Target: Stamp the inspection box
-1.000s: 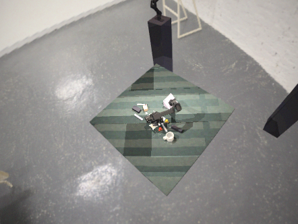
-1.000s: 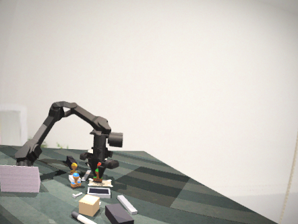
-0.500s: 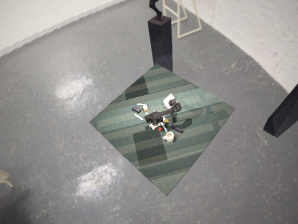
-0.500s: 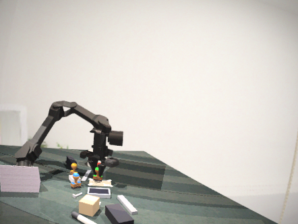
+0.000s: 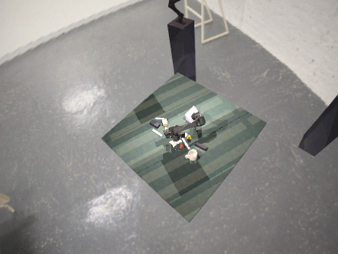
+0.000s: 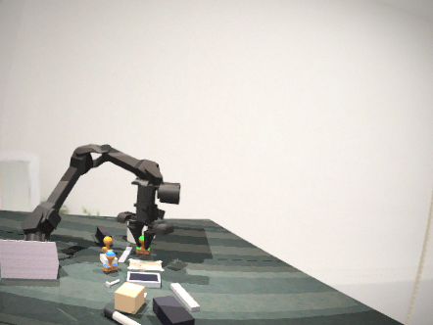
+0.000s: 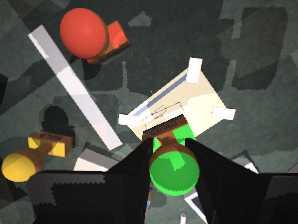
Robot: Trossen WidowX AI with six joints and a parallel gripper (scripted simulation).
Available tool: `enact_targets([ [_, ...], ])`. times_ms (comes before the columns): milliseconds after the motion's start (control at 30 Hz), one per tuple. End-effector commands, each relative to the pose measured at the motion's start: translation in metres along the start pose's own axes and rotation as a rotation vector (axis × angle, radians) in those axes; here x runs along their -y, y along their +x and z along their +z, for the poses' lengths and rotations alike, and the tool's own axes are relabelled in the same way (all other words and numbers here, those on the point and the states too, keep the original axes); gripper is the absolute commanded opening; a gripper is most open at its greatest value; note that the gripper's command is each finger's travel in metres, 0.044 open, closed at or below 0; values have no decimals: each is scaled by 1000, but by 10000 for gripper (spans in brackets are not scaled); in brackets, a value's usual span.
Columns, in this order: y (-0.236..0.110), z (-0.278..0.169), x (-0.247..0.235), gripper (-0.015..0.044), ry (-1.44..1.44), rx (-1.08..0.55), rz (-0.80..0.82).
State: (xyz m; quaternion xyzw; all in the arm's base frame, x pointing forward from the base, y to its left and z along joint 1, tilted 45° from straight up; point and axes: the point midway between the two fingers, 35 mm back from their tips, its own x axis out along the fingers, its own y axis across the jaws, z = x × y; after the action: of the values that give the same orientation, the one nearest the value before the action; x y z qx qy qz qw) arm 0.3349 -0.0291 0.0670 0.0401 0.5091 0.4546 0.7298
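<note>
The gripper (image 7: 172, 150) is clamped on the green-knobbed PASS stamp (image 7: 174, 167), which hangs over the card (image 7: 192, 107) at its 7 o'clock edge, by the printed inspection box (image 7: 162, 112); coming down off-centre could put the print across the box line or off the card; any sideways drag on contact would smear or double it; the red stamp (image 7: 85, 32) stands at 10 o'clock

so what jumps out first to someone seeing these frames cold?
The bright green-knobbed stamp clamped in the gripper, with its base at the edge of the cream card taped down at the corners. Next, the red-knobbed stamp up left of the card in the wrist view and the yellow-knobbed stamp standing at lower left. From outside, the dark arm arches over a cluster of small items on the green striped mat.
</note>
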Motion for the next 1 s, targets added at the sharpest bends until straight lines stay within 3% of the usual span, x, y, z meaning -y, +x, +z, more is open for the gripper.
enact_targets([
  [0,-8,-1,1,0,-1,0,-5],
  [667,-37,-3,1,0,-1,0,-5],
  [967,-43,-61,32,0,5,-14,-27],
])
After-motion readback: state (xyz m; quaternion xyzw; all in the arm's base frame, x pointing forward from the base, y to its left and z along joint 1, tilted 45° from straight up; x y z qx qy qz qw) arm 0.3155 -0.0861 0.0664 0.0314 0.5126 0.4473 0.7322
